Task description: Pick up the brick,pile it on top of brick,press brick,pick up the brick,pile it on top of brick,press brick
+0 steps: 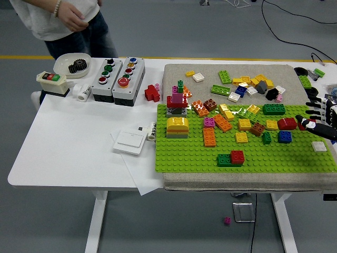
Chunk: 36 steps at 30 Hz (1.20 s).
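Right hand (318,120) comes in at the far right edge, just over the green baseplate (184,158); only part of it shows, and its fingers (311,113) look loosely spread w/ nothing held, though the crop makes that hard to confirm. Left hand not visible. Just beside the fingertips sits a red brick (287,124) on the baseplate, w/ a blue brick (285,136) right below it and a white brick (319,146) near the plate's right edge. Toward the front of the plate, a red brick on a green one forms a small stack (230,158). At the plate's left stands a yellow-topped stack (177,127), and behind it a taller mixed stack (177,100) of grey, red, pink & green. Loose bricks (242,84) lie scattered on the grey mat (174,74) behind. On the white worktop (68,147) to the left: two button boxes (117,75), a bowl w/ a gear (72,65), a white switch plate (129,142). A person (60,21) stands at the far left corner, one hand (73,20) held at the waist.
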### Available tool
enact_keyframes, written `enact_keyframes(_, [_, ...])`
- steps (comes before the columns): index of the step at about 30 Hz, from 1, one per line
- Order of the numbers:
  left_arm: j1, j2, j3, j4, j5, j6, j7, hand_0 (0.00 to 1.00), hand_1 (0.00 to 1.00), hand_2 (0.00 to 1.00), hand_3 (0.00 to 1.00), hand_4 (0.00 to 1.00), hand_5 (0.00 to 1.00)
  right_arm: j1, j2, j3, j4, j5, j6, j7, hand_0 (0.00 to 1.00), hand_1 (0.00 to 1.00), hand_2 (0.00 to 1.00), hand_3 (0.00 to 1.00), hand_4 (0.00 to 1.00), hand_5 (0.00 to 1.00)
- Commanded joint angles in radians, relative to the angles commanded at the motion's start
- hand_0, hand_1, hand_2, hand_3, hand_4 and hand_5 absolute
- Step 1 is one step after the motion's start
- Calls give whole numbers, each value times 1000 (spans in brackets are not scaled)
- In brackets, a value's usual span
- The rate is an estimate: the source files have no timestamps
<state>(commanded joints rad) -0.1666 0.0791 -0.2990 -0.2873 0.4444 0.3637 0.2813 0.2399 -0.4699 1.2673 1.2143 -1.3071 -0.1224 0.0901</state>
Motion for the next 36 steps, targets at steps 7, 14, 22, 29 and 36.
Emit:
enact_keyframes(7, [-2,1,1,1,-1,0,-1,770,721,718,587,641,666,15,-25,-26,49,-290,60,-11,708,661,690,761,925,98])
enact_keyframes(14, [-3,1,4,1,-7,1,-3,769,721,719,586,641,666,37,-43,-63,100,-589,113,-32,677,651,682,751,945,119])
enact_keyframes(22, [-3,1,5,2,-9,1,-3,770,722,720,587,641,667,88,-63,-125,107,-925,195,-103,643,624,664,737,955,138])
enact_keyframes(29, [-5,2,7,2,-14,1,-5,769,722,722,587,641,667,119,-67,-156,94,-962,245,-159,631,612,657,729,984,187])
enact_keyframes(36, [-8,3,8,3,-17,2,-6,766,722,721,586,642,667,138,-67,-172,70,-962,247,-173,376,285,338,697,851,260])
